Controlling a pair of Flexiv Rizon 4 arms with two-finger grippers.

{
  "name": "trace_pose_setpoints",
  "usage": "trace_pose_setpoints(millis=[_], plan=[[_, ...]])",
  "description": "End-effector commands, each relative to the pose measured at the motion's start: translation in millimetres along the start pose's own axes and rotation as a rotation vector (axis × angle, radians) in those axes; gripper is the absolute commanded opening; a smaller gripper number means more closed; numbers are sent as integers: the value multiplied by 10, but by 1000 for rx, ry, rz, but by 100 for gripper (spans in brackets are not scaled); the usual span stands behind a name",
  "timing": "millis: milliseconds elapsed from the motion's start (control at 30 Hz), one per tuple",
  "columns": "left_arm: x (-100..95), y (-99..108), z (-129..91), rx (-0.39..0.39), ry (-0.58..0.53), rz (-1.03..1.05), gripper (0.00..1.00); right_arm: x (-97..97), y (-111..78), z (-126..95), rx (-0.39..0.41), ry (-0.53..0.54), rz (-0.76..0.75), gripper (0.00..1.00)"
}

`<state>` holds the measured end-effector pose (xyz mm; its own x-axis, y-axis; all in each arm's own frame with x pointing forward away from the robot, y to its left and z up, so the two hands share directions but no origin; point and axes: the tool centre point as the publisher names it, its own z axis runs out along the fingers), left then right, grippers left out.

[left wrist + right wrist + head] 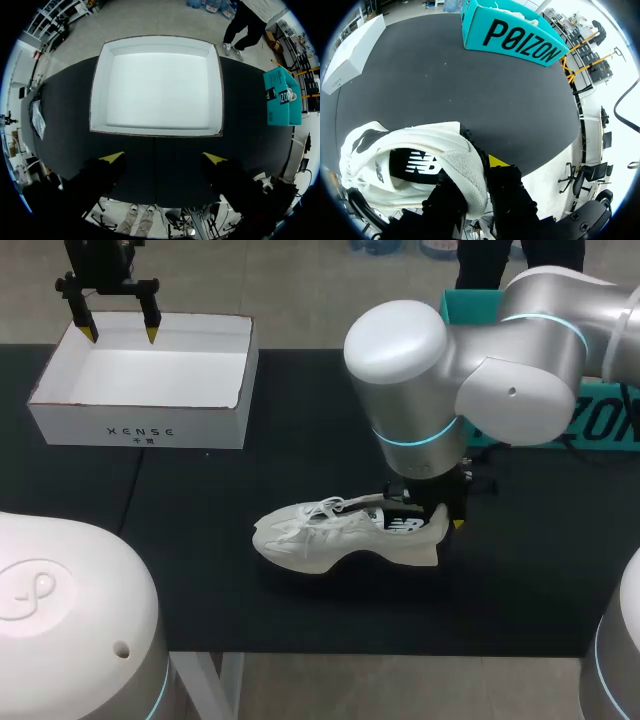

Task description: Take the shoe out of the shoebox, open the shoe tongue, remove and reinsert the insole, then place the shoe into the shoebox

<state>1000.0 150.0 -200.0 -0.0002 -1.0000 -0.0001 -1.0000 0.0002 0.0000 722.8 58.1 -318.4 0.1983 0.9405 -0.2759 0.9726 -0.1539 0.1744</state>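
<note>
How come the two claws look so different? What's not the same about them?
The left claw is open with nothing in it; the right claw is pinching the heel of the white shoe. The left claw hangs up high by the empty white shoebox; the right claw is down low near the black table. Both have two fingers with yellow tips.

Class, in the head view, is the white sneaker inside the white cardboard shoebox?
No, the white sneaker is held above the black table, outside the white shoebox.
</note>
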Motion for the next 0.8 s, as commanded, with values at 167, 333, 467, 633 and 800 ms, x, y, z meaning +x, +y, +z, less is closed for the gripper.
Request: trace_pose_setpoints(millis=[167,333,467,633,800], plan=[[0,0,0,0,0,0,100,347,300,155,1,33,-44,0],[0,0,0,0,0,0,100,375,418,396,4,18,-25,0],[0,0,0,0,0,0,100,322,498,518,-6,14,-30,0],[0,0,0,0,0,0,100,290,585,686,11,19,-38,0],[0,0,0,0,0,0,100,311,603,838,5,5,-45,0]])
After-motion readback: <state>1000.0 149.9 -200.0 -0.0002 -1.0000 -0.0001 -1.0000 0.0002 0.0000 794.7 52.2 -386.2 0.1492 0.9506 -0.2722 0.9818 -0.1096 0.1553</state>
